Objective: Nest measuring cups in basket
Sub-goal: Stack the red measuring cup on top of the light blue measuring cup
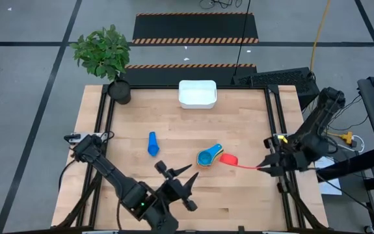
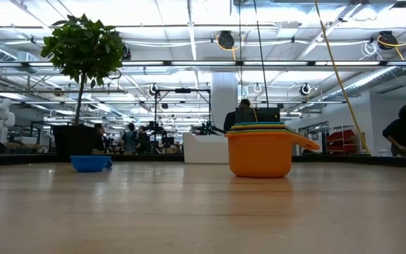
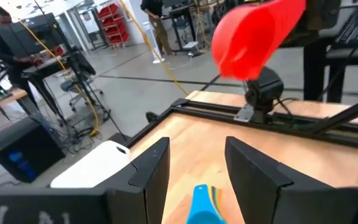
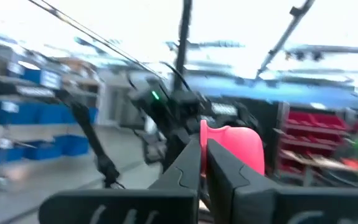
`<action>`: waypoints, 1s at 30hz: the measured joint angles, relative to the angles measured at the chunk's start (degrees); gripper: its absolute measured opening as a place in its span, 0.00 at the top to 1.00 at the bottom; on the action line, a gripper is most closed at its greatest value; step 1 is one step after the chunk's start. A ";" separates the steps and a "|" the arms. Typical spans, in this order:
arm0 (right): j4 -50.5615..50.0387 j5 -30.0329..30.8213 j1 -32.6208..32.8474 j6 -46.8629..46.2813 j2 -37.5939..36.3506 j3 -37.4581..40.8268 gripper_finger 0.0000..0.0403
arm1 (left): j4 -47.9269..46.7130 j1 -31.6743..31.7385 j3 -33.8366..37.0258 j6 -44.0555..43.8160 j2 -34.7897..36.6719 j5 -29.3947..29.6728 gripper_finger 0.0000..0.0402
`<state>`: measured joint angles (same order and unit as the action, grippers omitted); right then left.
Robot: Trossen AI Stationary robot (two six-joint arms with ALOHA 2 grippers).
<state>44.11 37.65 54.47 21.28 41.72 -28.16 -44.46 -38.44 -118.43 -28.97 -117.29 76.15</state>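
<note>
While the right tool [image 1: 265, 167] held the red cup [image 1: 230, 160] by its handle, the nested stack [image 1: 209, 156] sat mid-surface.
The left tool [image 1: 177, 181] stood open beside the stack; a blue cup [image 1: 152, 144] lay apart, the basket [image 1: 197, 93] far behind. The cups seemed light, stiff and slippery; handles looked safest.

White basket [image 1: 197, 93]; red measuring cup [image 1: 229, 160]; blue measuring cup [image 1: 152, 144] lying alone; nested stack [image 2: 263, 149] orange outside, light blue innermost; pale wood table [image 1: 239, 123]; dark pot [image 1: 119, 91] with green plant [image 1: 102, 52]; black grippers.
</note>
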 joint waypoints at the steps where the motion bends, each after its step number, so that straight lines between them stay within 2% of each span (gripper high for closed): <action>1: 0.02 -2.48 -0.91 -0.62 -0.45 0.04 1.00 | 0.16 -0.06 0.56 -0.87 0.09 0.10 0.60; 5: 0.24 -13.60 -4.44 -3.88 -0.75 0.04 1.00 | 5.59 0.79 4.45 -1.40 0.02 1.24 0.60; 9: 0.29 -23.45 -7.15 -7.12 0.13 0.06 1.00 | 20.62 2.20 9.38 6.98 0.02 -0.37 0.60; 12: 1.91 -28.94 -8.69 -8.84 0.65 0.06 1.00 | 39.80 2.85 12.18 22.55 -0.02 -8.00 0.60; 15: 3.25 -33.55 -9.42 -9.07 0.67 0.06 1.00 | 60.51 3.01 15.09 38.60 -0.02 -21.21 0.60; 16: 3.64 -34.64 -9.46 -9.07 0.67 0.06 1.00 | 65.58 3.00 16.01 42.04 -0.02 -24.41 0.60; 18: 4.48 -37.00 -9.46 -8.98 0.67 0.06 1.00 | 72.85 2.87 17.77 46.51 -0.02 -27.12 0.60; 21: 5.10 -39.46 -9.46 -8.49 0.67 0.06 1.00 | 78.26 2.63 19.31 51.02 -0.02 -27.61 0.60; 26: 4.92 -39.29 -9.46 -7.76 1.84 0.06 1.00 | 81.95 4.51 20.38 51.50 -0.02 -38.81 0.60; 30: 6.10 -39.16 -9.46 -7.00 4.16 0.06 1.00 | 81.72 6.63 20.41 48.94 -0.02 -43.83 0.60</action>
<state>50.21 -1.51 45.01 14.28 45.88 -28.10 37.26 -31.81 -98.02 19.97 -117.32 32.32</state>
